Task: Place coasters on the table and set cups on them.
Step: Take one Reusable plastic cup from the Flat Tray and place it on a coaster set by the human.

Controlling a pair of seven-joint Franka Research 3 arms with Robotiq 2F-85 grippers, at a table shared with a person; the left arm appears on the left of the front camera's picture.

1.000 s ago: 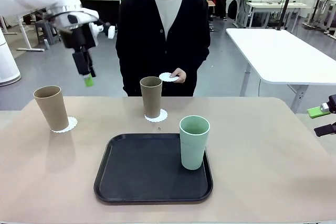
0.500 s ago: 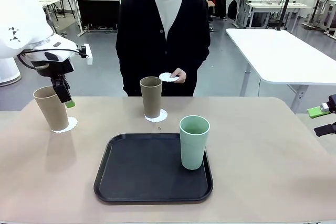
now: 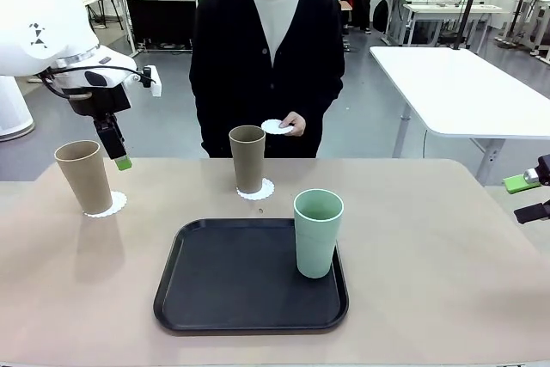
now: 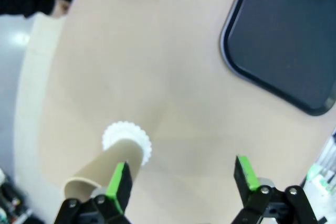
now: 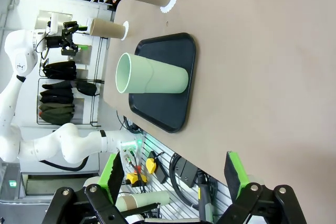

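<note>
As its jaws stood wide apart and empty, the left gripper (image 4: 182,174) hung above the tan cup (image 3: 84,176) standing well to the left of the black tray (image 3: 241,302). The right gripper (image 5: 173,171), equally wide open and holding nothing, sat well off to the tray's right.

The tan cup stood upright on a doily (image 3: 110,205). A second tan cup (image 3: 247,158) stood on a second doily (image 3: 257,190) just beyond the tray's far edge. The mint cup (image 3: 317,233) stood upright inside the tray, at its right side. The tray lay on the smooth beige table (image 3: 430,255).

Beyond the tray, a person (image 3: 266,49) in a dark cardigan stood at the table's far side, one hand (image 3: 294,123) holding a third doily (image 3: 275,126). A white table (image 3: 455,83) stood on the grey floor to the tray's far right, with benches behind.

Each tan cup covered most of its doily, leaving a lacy rim. From the front, the right gripper was cut off at the frame's edge. In the left wrist view, a finger (image 4: 119,184) hid part of the tan cup.
</note>
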